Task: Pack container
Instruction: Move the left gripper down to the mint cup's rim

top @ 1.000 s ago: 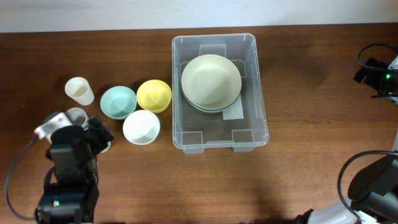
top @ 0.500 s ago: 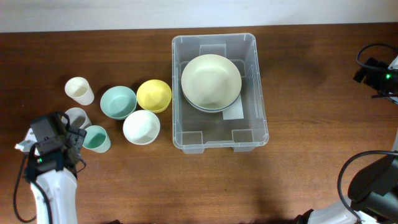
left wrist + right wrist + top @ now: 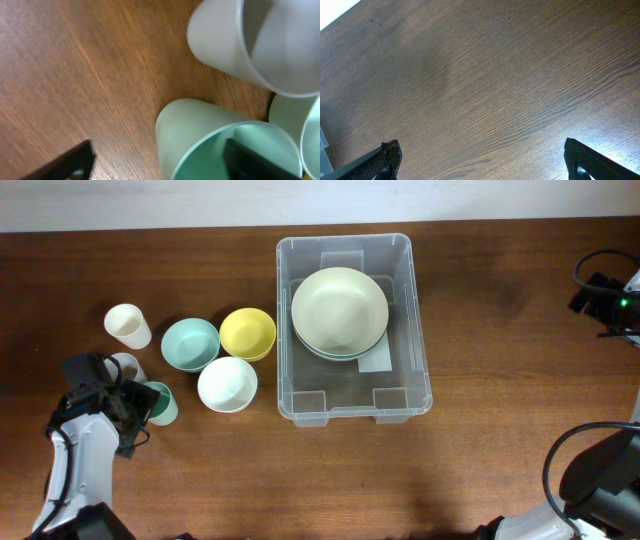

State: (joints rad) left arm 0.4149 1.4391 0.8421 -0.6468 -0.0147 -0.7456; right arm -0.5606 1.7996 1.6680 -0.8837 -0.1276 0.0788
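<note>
The open left claw [image 3: 160,159] has one finger inside the mint cup [image 3: 200,127]. A crooked squeeze could tip it against the pale cup [image 3: 235,45]. The right claw [image 3: 487,160] is open too. The container [image 3: 343,241] sits mid-desk [image 3: 250,480].

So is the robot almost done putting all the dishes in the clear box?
Not nearly. Done: only a stack of shallow bowls sits in the container. In hand: the left fingers straddle the mint cup wall, open. Left: that cup, the grey cup, the cream cup, the teal bowl, the yellow bowl and the white bowl, all on the table.
</note>
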